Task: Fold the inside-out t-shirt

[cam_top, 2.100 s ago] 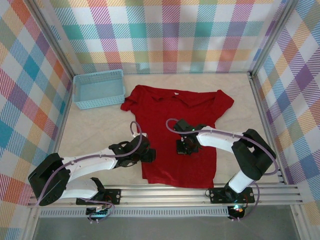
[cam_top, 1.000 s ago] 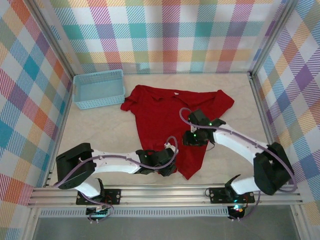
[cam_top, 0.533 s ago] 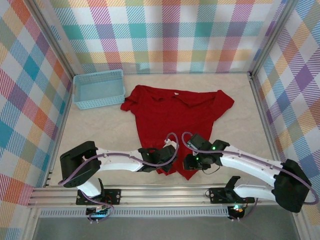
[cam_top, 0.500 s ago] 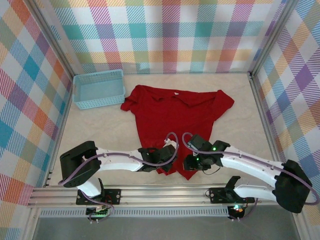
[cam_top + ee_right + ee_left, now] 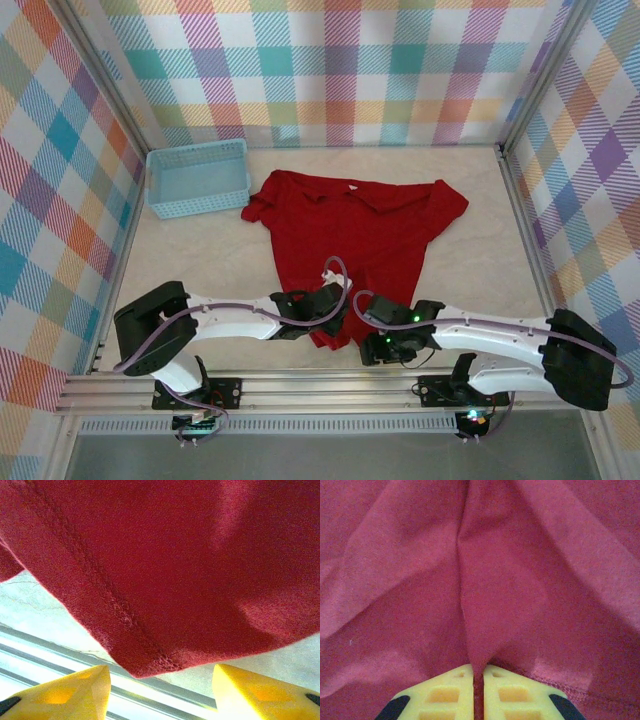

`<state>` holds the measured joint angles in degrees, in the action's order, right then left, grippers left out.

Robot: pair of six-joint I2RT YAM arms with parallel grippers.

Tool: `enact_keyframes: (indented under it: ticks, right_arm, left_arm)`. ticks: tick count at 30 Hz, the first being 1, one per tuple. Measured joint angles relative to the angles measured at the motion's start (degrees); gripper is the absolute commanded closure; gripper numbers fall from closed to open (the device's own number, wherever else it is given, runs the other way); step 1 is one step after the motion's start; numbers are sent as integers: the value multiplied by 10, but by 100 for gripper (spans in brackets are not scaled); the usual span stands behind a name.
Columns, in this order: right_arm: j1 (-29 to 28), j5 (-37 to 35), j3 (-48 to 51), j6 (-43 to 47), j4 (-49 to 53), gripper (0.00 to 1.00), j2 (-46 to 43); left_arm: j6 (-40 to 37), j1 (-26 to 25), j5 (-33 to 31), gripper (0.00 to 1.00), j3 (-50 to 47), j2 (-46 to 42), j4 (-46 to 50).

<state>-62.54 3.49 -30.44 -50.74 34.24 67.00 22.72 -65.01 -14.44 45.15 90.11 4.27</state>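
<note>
Red t-shirt [image 5: 355, 225], lower half narrow, creased

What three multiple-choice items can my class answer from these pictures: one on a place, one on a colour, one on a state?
1. Where does the basket stand?
A. Between the arms' bases.
B. In the far-left corner of the table, left of the t-shirt.
C. On top of the t-shirt.

2. What colour is the t-shirt?
A. Red.
B. Green.
C. White.

3. How is the left gripper?
A. Wide open over bare table.
B. Shut on a fold of the t-shirt.
C. Gripping the basket.

Answers:
1 B: the top view shows it by the far-left walls, beside a sleeve.
2 A: every view shows red cloth.
3 B: its wrist view shows a fold pinched tight.
</note>
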Motion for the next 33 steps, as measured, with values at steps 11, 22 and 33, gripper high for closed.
enact_keyframes:
  ticks: [11, 22, 33]
  right_arm:
    - [-11, -55, -20, -12, 24, 59, 35]
    - [-11, -142, -51, -9, 91, 75, 8]
    - [-11, -155, -54, -1, 90, 99, 6]
  left_arm:
    - [4, 5, 0, 89, -9, -7, -1]
    - [4, 7, 0, 88, -15, -15, 0]
    - [0, 7, 5, 66, -16, -17, 1]
